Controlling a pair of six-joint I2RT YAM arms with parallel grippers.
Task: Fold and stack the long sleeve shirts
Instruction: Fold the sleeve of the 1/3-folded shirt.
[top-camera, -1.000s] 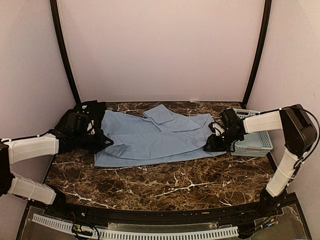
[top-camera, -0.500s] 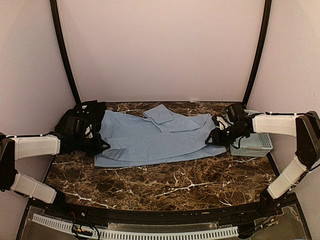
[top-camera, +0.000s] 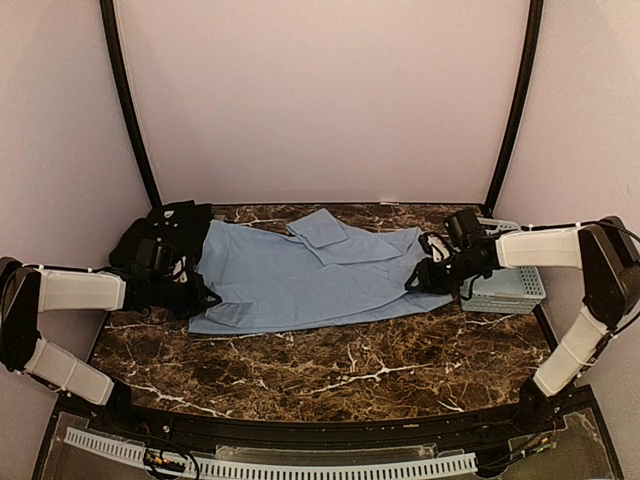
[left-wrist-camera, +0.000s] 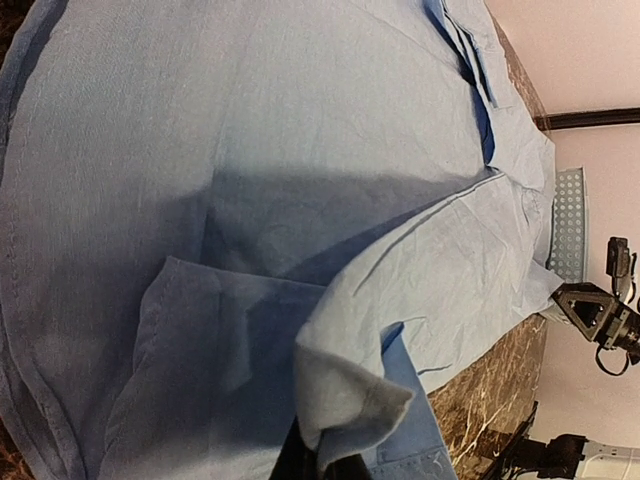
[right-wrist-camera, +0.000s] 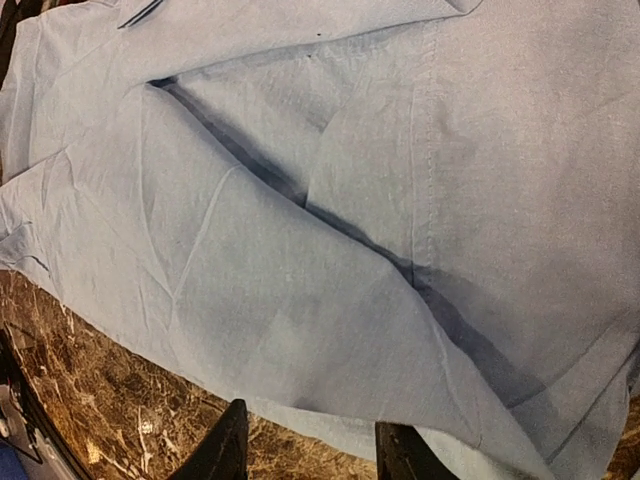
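While the left gripper (top-camera: 196, 292) sits closed on a raised fold at the left end of the light blue shirt (top-camera: 300, 275), the right gripper (top-camera: 420, 280) hovers at the shirt's near right hem, jaws partly apart and pinching nothing. The shirt lies spread across the far half of the table (top-camera: 330, 370), with the black shirt (top-camera: 172, 225) bunched at far left and the basket (top-camera: 512, 285) at far right. If the right jaws catch only the top layer, a lift would likely drag one end and twist the cloth.
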